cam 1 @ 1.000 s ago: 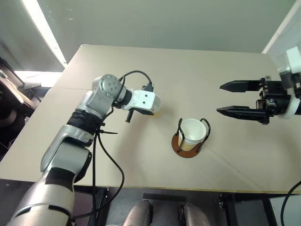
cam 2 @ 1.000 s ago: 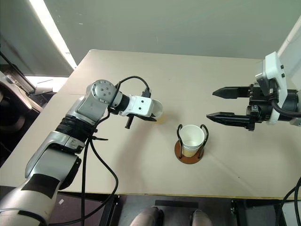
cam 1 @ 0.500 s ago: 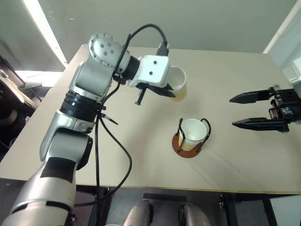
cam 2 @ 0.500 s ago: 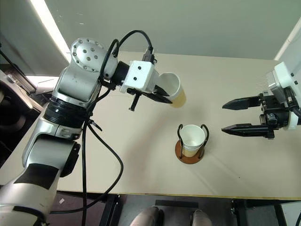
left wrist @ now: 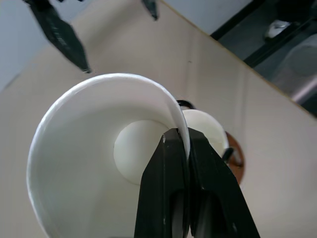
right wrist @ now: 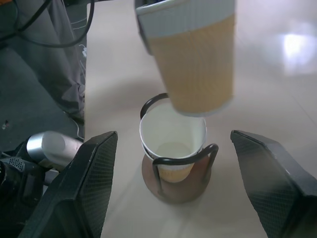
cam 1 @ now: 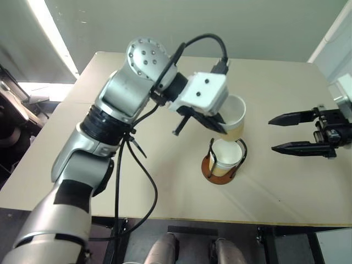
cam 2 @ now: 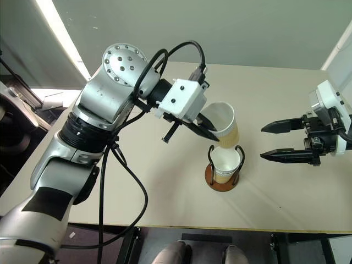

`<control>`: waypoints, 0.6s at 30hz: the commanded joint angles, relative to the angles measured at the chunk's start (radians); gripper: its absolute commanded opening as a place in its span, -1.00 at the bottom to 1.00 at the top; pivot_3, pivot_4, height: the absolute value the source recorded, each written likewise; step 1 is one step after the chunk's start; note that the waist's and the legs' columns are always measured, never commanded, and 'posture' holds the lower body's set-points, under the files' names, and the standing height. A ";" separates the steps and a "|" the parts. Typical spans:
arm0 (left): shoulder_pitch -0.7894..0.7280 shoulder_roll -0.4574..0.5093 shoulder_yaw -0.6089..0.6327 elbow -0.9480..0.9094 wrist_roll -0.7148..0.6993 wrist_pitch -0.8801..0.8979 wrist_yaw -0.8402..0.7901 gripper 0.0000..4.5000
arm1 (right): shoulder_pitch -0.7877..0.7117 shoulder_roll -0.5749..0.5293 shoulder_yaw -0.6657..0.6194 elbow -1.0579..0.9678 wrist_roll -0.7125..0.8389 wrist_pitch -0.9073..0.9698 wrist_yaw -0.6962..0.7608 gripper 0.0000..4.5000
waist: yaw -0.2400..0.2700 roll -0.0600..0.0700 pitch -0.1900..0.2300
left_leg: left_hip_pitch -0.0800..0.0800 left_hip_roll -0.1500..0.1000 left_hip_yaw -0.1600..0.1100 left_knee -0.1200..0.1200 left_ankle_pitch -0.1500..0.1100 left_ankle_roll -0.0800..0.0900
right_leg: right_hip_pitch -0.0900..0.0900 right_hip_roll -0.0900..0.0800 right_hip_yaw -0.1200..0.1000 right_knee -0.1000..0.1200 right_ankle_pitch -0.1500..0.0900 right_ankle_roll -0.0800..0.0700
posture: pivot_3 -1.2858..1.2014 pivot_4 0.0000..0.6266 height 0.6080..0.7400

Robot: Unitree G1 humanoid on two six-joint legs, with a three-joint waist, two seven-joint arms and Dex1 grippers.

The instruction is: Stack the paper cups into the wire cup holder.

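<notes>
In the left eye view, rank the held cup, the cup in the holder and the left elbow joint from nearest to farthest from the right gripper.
1. Cup in the holder, toward table centre.
2. Held cup, just above the holder; close to call with 1.
3. Left elbow joint, far side.

Right gripper hovers open.

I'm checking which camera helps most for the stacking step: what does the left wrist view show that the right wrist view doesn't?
Left wrist view: the left gripper pinching the rim of the held cup, and that cup's white inside and bottom.

Right wrist view: that cup's tan-yellow outer wall, tilted, hanging above the cup in the holder; the right gripper open on either side of them; the wire cup holder whole.

Both: the held cup, the cup in the holder and the table.
</notes>
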State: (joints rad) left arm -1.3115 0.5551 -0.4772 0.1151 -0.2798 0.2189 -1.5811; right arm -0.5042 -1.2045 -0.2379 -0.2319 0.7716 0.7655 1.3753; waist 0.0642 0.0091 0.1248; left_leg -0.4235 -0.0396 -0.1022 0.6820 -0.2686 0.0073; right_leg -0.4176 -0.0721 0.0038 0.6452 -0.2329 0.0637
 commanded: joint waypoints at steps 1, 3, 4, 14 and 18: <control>-0.001 0.028 -0.020 -0.052 -0.041 0.012 -0.033 -0.99 | 0.008 -0.029 -0.073 -0.020 0.005 -0.011 -0.009 0.68 | 0.000 0.000 0.000 | 0.000 0.000 0.000 0.000 0.000 0.000 | 0.000 0.000 0.000 0.000 0.000 0.000 | 0.03 -0.52 1.00; 0.007 0.036 -0.031 -0.064 -0.050 0.017 -0.033 -0.99 | 0.018 -0.029 -0.083 -0.027 0.007 -0.007 -0.012 0.68 | 0.000 0.000 0.000 | 0.000 0.000 0.000 0.000 0.000 0.000 | 0.000 0.000 0.000 0.000 0.000 0.000 | 0.03 -0.52 1.00; 0.014 0.035 -0.036 -0.072 -0.053 0.022 -0.033 -0.99 | 0.027 -0.030 -0.091 -0.031 0.008 -0.007 -0.013 0.68 | 0.000 0.000 0.000 | 0.000 0.000 0.000 0.000 0.000 0.000 | 0.000 0.000 0.000 0.000 0.000 0.000 | 0.03 -0.52 1.00; 0.068 0.029 -0.074 -0.084 -0.019 0.000 -0.033 -0.99 | 0.073 -0.026 -0.131 -0.066 0.030 0.004 -0.042 0.68 | 0.000 0.000 0.000 | 0.001 0.000 0.000 0.000 0.000 0.000 | 0.001 0.000 0.000 0.000 0.000 0.000 | 0.03 -0.52 1.00; 0.076 0.000 -0.073 -0.058 0.025 -0.026 -0.032 -0.99 | 0.078 -0.027 -0.132 -0.069 0.036 0.004 -0.051 0.68 | 0.000 0.000 0.000 | 0.001 0.000 0.000 0.001 0.000 0.000 | 0.001 0.000 0.000 0.000 0.000 0.000 | 0.03 -0.52 1.00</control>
State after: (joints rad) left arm -1.2287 0.5620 -0.5633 0.0607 -0.2715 0.2139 -1.5821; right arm -0.4202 -1.2153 -0.3146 -0.2826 0.7927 0.7709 1.3299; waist 0.0643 0.0093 0.1247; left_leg -0.4227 -0.0396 -0.1021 0.6826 -0.2686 0.0073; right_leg -0.4167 -0.0722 0.0038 0.6453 -0.2328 0.0638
